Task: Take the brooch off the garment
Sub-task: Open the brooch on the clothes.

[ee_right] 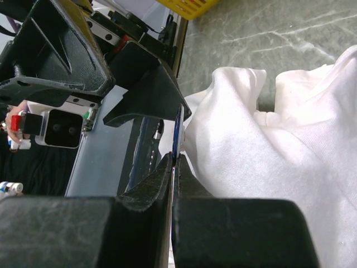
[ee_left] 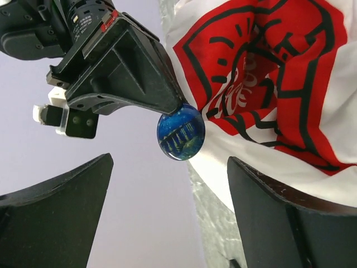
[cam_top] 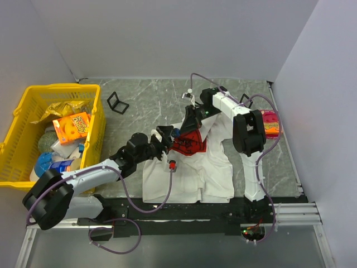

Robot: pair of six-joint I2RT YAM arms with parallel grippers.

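- The grey surface (cam_top: 150, 100) carries it all, and in the middle lies the garment (cam_top: 192, 170), a white T-shirt, bunched and raised at the chest where both arms meet.
- Its red print (ee_left: 262, 84) is creased and drawn up toward the tools.
- Left pincer (ee_left: 170, 167): fingers wide apart, one on each side of the brooch, touching nothing.
- Right pincer (ee_right: 173, 162): fingers pressed together, clamped on the brooch's thin rim, which shows edge-on from its own wrist view.
- And there's the brooch (ee_left: 180, 134), a glossy blue oval at the right pincer's tip, right against the white cloth beside the print. Whether its fastening is free of the fabric cannot be told.
- To do this well, I'd have the left pincer close on the cloth just beside the brooch, not on the brooch itself. The right then draws straight away from the fabric, slowly. If the shirt rises with it, stop. The narrow hold on the rim looks like the likeliest thing to slip.
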